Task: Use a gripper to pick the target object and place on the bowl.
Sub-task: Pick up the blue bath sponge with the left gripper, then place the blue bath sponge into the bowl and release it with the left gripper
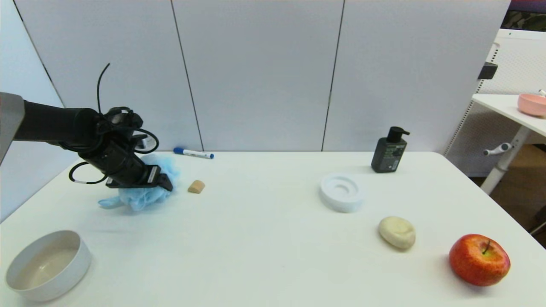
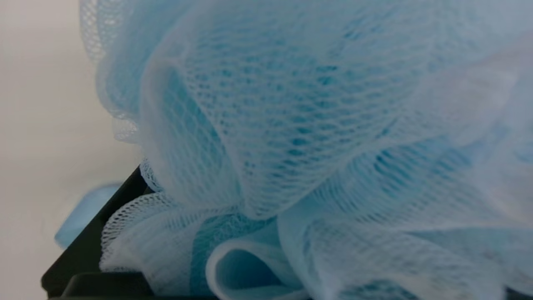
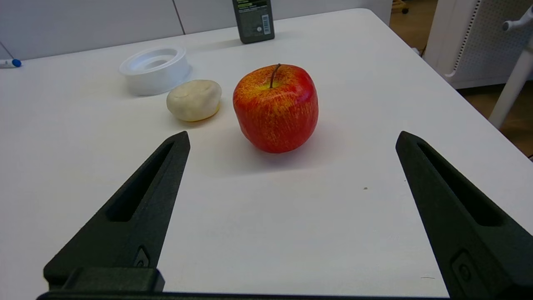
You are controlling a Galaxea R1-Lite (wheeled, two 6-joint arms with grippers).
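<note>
The light blue mesh pouf (image 1: pixel 143 192) is at the table's far left. My left gripper (image 1: pixel 162 181) reaches down into it from the left, and the mesh bulges around its dark fingers. In the left wrist view the pouf (image 2: pixel 291 125) fills the picture. One black finger (image 2: pixel 91 250) shows at its side, set wide, and the other is hidden. The white bowl (image 1: pixel 47 264) with its greyish-beige inside stands empty at the near left corner, apart from the pouf. My right gripper (image 3: pixel 292 135) is open and empty, low over the table just short of the red apple.
A tan cork-like piece (image 1: pixel 196 186) and a blue marker (image 1: pixel 193 152) lie right beside the pouf. On the right are a white ring dish (image 1: pixel 341 192), cream soap (image 1: pixel 397 232), red apple (image 1: pixel 479 259) and dark pump bottle (image 1: pixel 389 151). A pink bowl (image 1: pixel 532 104) sits on a side table.
</note>
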